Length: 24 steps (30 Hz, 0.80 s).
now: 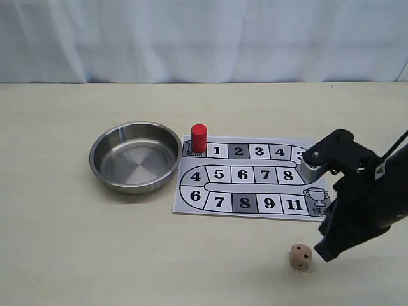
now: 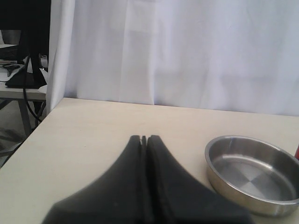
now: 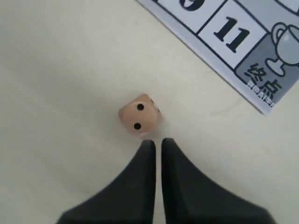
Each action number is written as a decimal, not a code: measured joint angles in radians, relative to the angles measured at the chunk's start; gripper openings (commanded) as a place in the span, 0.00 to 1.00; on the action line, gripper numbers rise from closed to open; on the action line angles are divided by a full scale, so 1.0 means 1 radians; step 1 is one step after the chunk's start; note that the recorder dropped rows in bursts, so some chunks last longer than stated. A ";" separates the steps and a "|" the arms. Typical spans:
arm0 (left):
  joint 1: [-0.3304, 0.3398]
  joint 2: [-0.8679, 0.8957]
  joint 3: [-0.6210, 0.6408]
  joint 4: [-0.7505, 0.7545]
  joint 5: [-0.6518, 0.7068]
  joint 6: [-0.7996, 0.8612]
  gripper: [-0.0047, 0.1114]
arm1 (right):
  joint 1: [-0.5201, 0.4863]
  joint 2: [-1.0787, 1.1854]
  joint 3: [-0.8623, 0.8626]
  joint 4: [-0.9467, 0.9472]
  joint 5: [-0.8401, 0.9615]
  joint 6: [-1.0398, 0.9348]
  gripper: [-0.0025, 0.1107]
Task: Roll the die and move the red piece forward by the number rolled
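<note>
Die (image 1: 301,256) beside right gripper (image 1: 326,254), board (image 1: 210,205) corner hidden

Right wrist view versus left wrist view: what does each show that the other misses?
Right wrist only: the die, two pips facing the camera, just beyond the right gripper, and the board corner with 11. Left wrist only: the bowl, the curtain, a sliver of the red piece, the shut left gripper. Both: the table.
</note>
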 measured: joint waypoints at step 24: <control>0.000 0.000 0.000 0.000 0.000 0.000 0.04 | 0.000 0.225 0.099 0.004 -0.158 -0.195 0.06</control>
